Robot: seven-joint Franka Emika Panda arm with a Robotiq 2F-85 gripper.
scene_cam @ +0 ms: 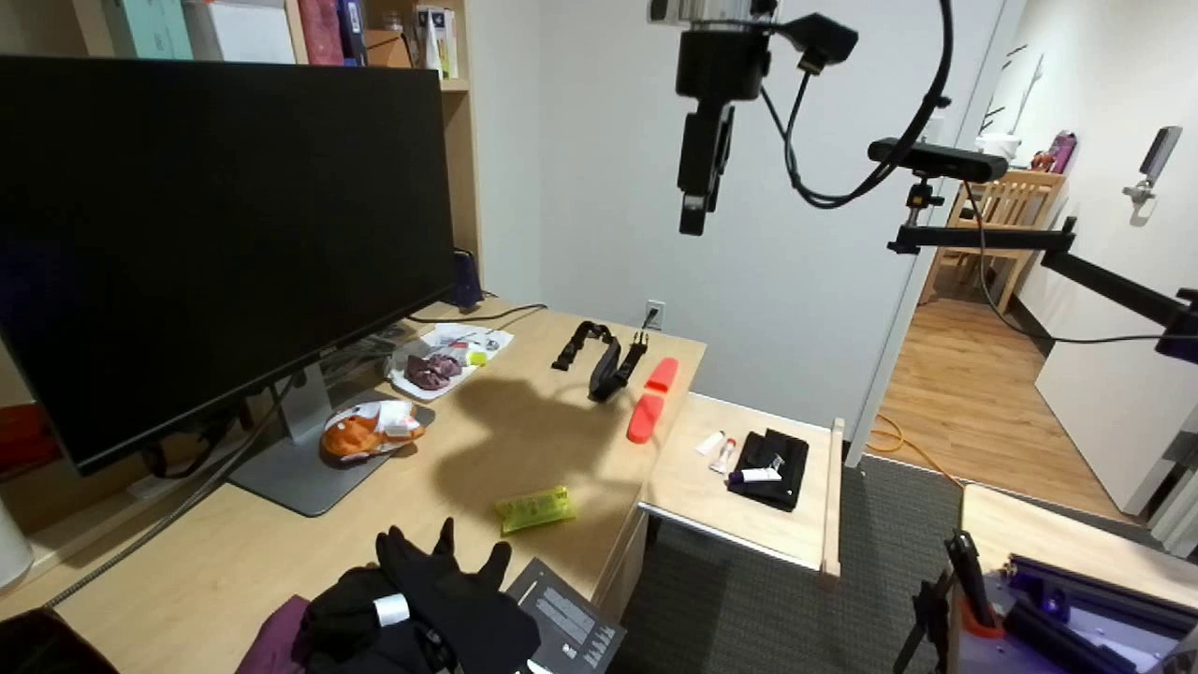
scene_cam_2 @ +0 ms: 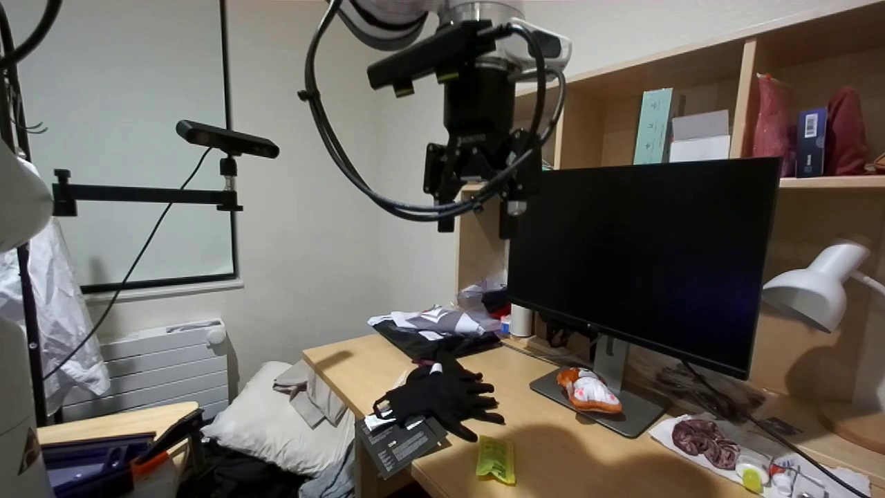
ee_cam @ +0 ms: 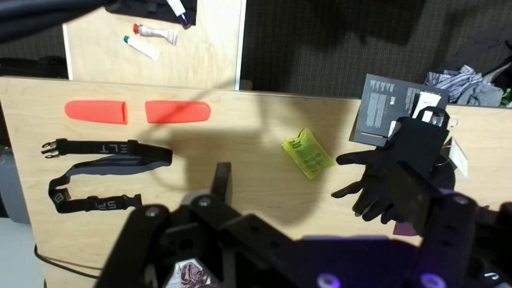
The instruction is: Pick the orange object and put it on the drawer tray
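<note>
Two red-orange elongated pieces (ee_cam: 96,112) lie end to end on the bench (ee_cam: 256,180), a gap between them, toward the left of the wrist view, whose top counts as 12 o'clock. Either answers to the task's wording; which is meant, I cannot tell. At 6 o'clock from the left-hand piece, a black buckle-ended belt (ee_cam: 116,165) lies bent double. At 12 o'clock from the pieces, past the bench edge, is the drawer tray (ee_cam: 204,60). It carries a green-capped white tube (ee_cam: 142,48), a red-capped tube (ee_cam: 157,33) and a flat black item (ee_cam: 140,9) with a navy-capped tube (ee_cam: 177,9) lying on it. Toward the middle, the fingers (ee_cam: 222,180) stand spread wide, bench showing between them; in both exterior views they hang well above it. Farther right, a yellow-green printed packet (ee_cam: 308,154) lies between 3 and 4 o'clock from the right-hand piece. At 2 o'clock from the packet, a dark grey printed card (ee_cam: 378,108) juts past the bench edge. A black glove (ee_cam: 388,168), partly over the card, lies just beside the packet at 3 o'clock.
</note>
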